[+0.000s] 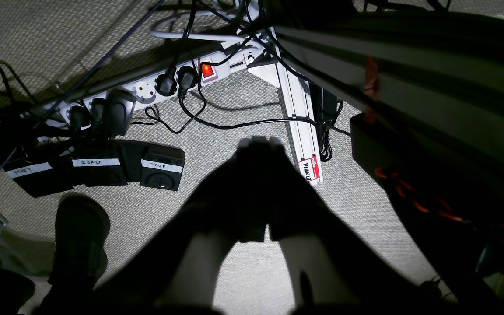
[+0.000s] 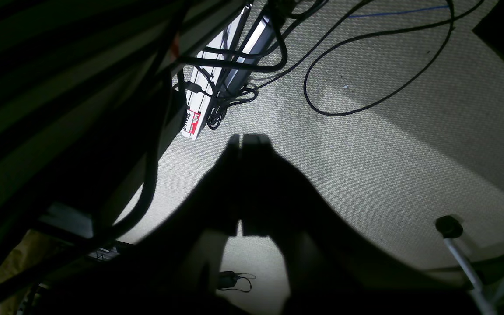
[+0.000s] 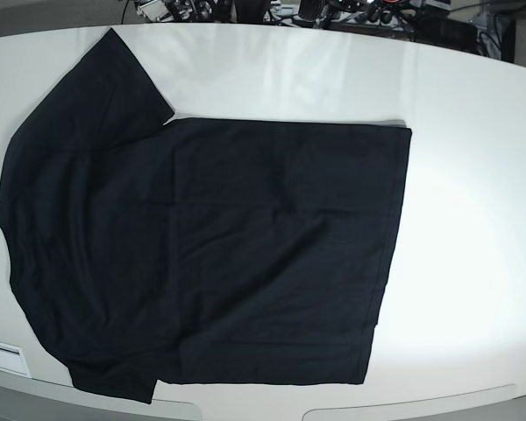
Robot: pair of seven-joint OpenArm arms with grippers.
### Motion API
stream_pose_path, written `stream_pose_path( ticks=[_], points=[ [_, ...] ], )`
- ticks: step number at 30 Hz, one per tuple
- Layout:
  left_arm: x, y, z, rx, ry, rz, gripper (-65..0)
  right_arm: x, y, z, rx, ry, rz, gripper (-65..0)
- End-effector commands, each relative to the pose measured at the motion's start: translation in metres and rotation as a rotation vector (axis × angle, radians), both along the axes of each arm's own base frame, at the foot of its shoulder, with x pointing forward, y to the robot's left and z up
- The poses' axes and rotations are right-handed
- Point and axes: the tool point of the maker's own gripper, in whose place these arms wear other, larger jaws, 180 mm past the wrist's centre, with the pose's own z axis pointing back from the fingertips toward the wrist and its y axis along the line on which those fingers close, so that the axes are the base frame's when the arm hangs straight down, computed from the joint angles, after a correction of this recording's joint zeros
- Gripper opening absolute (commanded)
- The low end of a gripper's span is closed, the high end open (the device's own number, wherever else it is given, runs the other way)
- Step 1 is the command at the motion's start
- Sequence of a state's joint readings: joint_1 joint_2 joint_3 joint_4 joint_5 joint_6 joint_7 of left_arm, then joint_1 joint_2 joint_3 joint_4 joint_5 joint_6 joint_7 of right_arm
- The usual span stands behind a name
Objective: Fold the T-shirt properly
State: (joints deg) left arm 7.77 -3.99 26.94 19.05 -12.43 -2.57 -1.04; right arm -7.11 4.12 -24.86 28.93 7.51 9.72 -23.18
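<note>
The black T-shirt lies spread flat on the white table in the base view, neckline side to the left, hem to the right, one sleeve at the top left and one at the bottom left. No arm shows in the base view. My left gripper is shut and empty, hanging over the carpet floor beside the table. My right gripper is also shut and empty, over the floor. The shirt does not show in either wrist view.
Under the left wrist are a power strip, labelled foot pedals, cables, an aluminium frame leg and a shoe. Under the right wrist are cables and a frame leg. Clutter sits beyond the table's far edge.
</note>
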Motion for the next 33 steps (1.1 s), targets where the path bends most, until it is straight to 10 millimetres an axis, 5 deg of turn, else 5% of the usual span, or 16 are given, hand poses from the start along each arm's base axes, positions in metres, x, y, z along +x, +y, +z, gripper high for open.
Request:
stream_pose_path(
  ticks=[1, 30, 33],
  points=[
    [-0.001, -0.001, 0.001, -0.009, -0.005, -0.002, -65.0, 0.005, 0.000, 0.001, 0.007, -0.011, 0.000, -65.0],
    [-0.004, -0.005, 0.002, -0.020, -0.008, -0.001, -65.0, 0.007, 0.002, 0.001, 0.012, -0.020, -0.001, -65.0],
    [-0.013, -0.004, 0.002, -0.016, 0.008, -0.003, -65.0, -0.004, 0.000, 0.001, 0.003, 0.011, 0.002, -65.0]
  ],
)
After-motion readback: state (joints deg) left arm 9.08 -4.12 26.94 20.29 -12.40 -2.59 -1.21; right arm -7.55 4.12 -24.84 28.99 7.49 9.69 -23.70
